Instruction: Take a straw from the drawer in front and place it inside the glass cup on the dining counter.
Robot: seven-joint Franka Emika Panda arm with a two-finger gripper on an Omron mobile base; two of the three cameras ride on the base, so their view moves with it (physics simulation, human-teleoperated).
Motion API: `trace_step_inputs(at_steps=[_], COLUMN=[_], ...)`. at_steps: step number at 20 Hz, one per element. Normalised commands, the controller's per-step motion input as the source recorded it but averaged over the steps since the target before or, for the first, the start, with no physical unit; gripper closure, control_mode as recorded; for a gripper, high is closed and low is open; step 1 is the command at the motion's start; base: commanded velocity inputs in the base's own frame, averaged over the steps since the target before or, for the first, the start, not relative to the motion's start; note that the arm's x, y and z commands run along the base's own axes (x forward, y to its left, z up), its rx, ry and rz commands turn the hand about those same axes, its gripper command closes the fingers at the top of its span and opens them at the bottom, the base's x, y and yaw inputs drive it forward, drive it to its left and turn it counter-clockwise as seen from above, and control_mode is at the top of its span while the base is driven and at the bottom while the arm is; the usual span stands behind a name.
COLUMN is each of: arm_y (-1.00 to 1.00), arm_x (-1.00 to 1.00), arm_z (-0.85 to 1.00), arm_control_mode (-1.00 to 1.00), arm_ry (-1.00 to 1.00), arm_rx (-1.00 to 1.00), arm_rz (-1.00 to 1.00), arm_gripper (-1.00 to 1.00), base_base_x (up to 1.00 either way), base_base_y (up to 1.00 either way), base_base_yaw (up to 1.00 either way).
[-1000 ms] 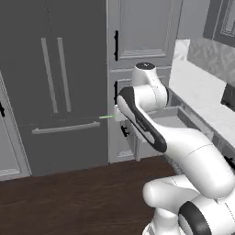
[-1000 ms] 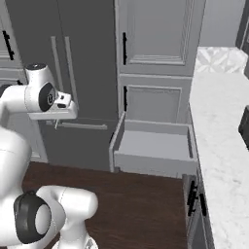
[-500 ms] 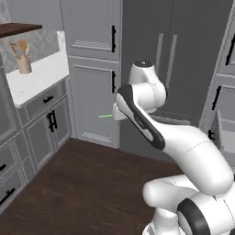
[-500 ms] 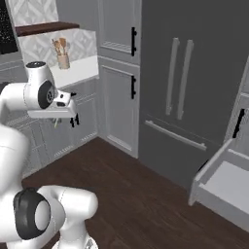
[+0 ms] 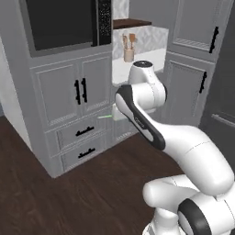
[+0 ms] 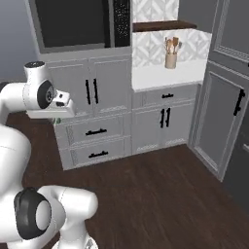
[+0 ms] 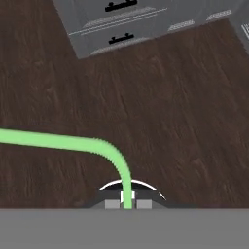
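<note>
base has swung round since the earlier frames: the open drawer is gone from both base views and the fridge is down to a part at their right edge, replaced by a wall oven, grey cabinets and a corner counter. whole scene shifted together, so this is camera motion, not the furniture. arm pose looks about the same relative to the base, straw at the same spot beside the forearm.

straw [image 7: 73, 144]: held at its lower end between the fingertips of the gripper [image 7: 127, 203], which are closed narrow on it. in the hand view it rises from the tips, bends, then runs off to the left edge. in the left base view a short green length [image 5: 105, 116] sticks out level beside the arm. judgement: arm kept tucked and high so the straw clears cabinet fronts while the base turns, and the grip near one end leaves the long part free to drop into the cup.

under the hand: dark wood floor [image 7: 175, 112], with two small drawers [image 7: 121, 26] with black handles at the top of the view (not the task drawer).

step in hand, as i read it: transit toward the dining counter; pick done, placing not begun.

utensil jar [image 6: 170, 59] on the corner counter [image 6: 165, 77]. oven [image 6: 73, 22] front is dark. no brands, labels or writing readable anywhere.
</note>
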Motion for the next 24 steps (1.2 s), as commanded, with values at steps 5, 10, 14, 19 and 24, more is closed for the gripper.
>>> trace_step_inputs(at_steps=[5,10,14,19,24], arm_y=[0.00,0.00,0.00,0.00,0.00], arm_x=[0.00,0.00,0.00,0.00,0.00], arm_z=[0.00,0.00,0.00,0.00,0.00], arm_control_mode=[1.00,1.00,1.00,1.00,1.00], arm_ry=[0.00,0.00,0.00,0.00,0.00], arm_rx=[0.00,0.00,0.00,0.00,0.00], arm_rz=[0.00,0.00,0.00,0.00,0.00], arm_gripper=[1.00,1.00,1.00,1.00,1.00], base_base_x=[0.00,0.17,0.46,0.85,1.00], base_base_y=[0.91,1.00,1.00,0.96,0.74], base_base_yaw=[0.60,0.29,0.09,0.00,0.00])
